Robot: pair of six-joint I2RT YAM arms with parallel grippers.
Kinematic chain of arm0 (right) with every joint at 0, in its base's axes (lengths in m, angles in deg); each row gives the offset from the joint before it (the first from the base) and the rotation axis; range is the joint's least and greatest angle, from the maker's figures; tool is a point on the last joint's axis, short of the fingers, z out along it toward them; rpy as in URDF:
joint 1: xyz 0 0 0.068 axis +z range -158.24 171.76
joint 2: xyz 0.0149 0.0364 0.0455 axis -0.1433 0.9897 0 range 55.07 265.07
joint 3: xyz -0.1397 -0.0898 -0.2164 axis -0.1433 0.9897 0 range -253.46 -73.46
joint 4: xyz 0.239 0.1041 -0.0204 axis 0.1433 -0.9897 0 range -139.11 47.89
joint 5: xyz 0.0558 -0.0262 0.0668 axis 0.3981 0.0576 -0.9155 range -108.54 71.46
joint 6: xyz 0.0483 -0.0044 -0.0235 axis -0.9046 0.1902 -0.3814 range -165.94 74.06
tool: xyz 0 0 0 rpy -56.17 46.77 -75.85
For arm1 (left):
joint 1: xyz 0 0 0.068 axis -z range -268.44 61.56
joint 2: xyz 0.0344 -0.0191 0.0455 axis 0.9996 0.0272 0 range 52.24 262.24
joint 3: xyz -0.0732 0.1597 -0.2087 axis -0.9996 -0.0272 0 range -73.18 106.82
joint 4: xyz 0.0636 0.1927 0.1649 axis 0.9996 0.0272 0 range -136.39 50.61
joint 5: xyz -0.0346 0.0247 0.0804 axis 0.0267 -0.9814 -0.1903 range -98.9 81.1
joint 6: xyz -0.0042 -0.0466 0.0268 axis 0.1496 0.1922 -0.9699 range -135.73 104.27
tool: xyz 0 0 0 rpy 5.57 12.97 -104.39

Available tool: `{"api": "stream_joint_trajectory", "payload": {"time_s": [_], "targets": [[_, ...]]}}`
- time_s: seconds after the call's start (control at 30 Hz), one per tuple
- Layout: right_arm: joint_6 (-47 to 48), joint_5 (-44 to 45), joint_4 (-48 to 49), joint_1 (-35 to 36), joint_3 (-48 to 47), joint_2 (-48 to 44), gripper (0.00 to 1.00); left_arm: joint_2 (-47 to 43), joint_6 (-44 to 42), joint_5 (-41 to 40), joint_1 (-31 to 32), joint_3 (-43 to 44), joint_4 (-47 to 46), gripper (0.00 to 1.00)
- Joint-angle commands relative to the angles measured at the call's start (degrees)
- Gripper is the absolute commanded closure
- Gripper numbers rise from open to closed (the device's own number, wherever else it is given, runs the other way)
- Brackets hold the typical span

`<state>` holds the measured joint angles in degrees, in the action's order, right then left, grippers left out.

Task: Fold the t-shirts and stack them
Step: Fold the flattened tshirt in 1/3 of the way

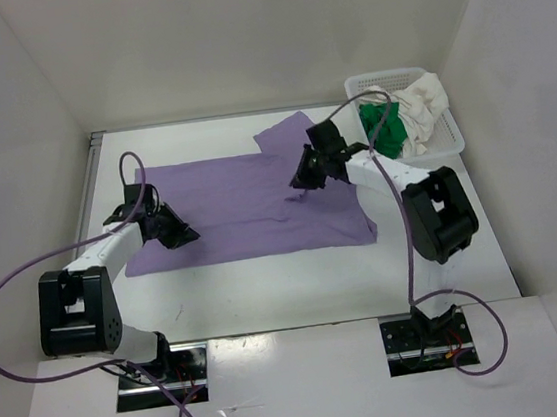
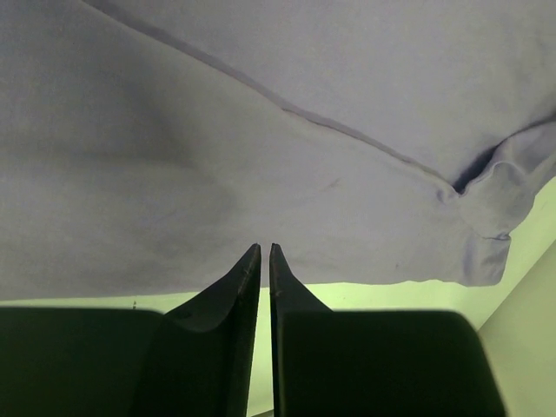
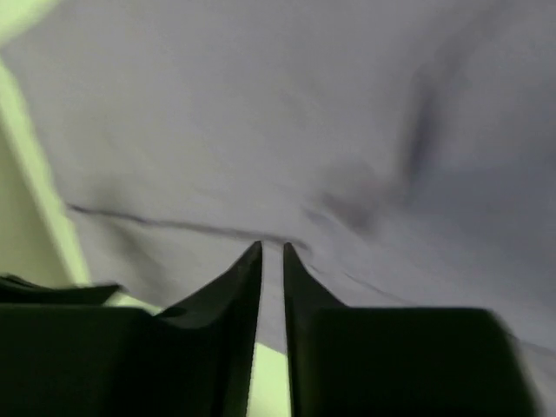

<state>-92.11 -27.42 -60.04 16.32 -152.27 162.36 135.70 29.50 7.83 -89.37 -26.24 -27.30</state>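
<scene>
Left arm stretches low, left gripper [image 1: 186, 237] at the near-left edge of the lavender t-shirt [image 1: 237, 198], spread flat | right arm bends inward, right gripper [image 1: 301, 183] over its right half | bare table [image 1: 268, 290] nearside | both finger pairs a narrow slit apart, nothing seen held | green t-shirt [image 1: 381, 122] and white t-shirt [image 1: 425, 101] heaped in the basket [image 1: 456, 145], far right.

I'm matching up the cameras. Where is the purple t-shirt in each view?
Top external: purple t-shirt spread flat at centre.
Left wrist: purple t-shirt fills the upper frame.
Right wrist: purple t-shirt fills most of the frame.
Shared landmark: its edge against the bare table.
</scene>
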Motion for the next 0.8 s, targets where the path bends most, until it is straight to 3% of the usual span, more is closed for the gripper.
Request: {"api": "stream_joint_trajectory", "payload": {"time_s": [0.0,0.07,0.43,0.53,0.77], "targets": [[0.38,3.69,1.49,0.14,9.27,-6.91,0.89,-1.11,-0.41,-0.21,0.23,0.88,0.33,0.86],[0.38,3.18,1.5,0.14,11.47,-5.96,1.0,-0.59,0.11,-0.21,0.84,0.87,-0.28,0.86],[2.32,2.2,-0.35,0.76,4.54,3.2,1.0,3.81,0.12,0.32,3.91,2.63,-1.95,0.86],[1.27,2.73,-0.35,2.34,9.78,0.48,0.97,4.52,0.12,-2.58,5.32,3.25,-1.34,0.86],[-1.9,4.92,1.67,3.39,20.35,-1.99,0.97,10.93,1.26,-0.65,3.92,-0.52,-1.6,0.91]]}}
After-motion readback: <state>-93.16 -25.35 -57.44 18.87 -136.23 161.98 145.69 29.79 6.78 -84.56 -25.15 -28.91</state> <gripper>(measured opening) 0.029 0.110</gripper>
